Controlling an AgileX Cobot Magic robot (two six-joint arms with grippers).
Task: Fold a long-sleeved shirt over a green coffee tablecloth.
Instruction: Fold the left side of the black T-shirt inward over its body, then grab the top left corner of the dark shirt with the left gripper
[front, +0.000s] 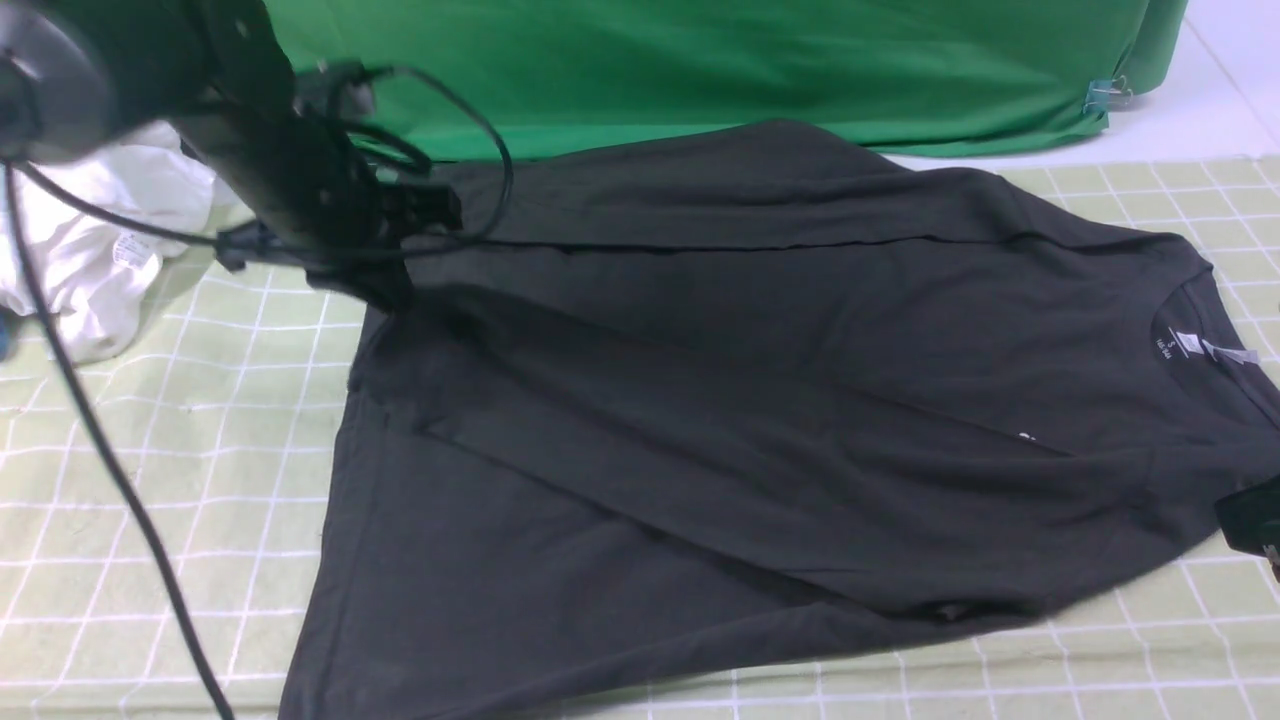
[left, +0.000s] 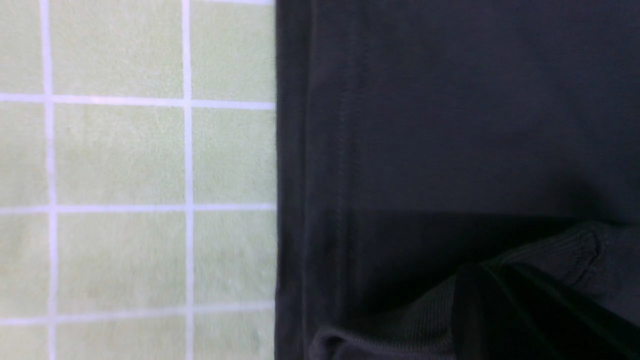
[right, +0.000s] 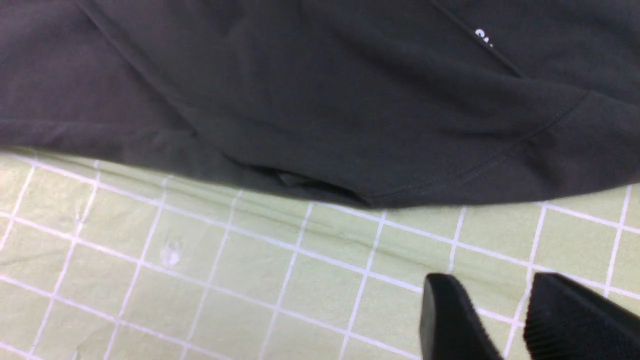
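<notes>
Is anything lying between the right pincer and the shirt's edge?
Nothing visible does. The right pincer hangs open over the green coffee tablecloth, and only bare grid squares lie between it and the edge of the long-sleeved shirt.

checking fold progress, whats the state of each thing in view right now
green coffee tablecloth: spread flat
long-sleeved shirt: lying on it, partly folded
left gripper: shut on the shirt's ribbed cuff
right gripper: open, empty, over the tablecloth
white garment: crumpled, far left
bright green fabric: draped behind
</notes>
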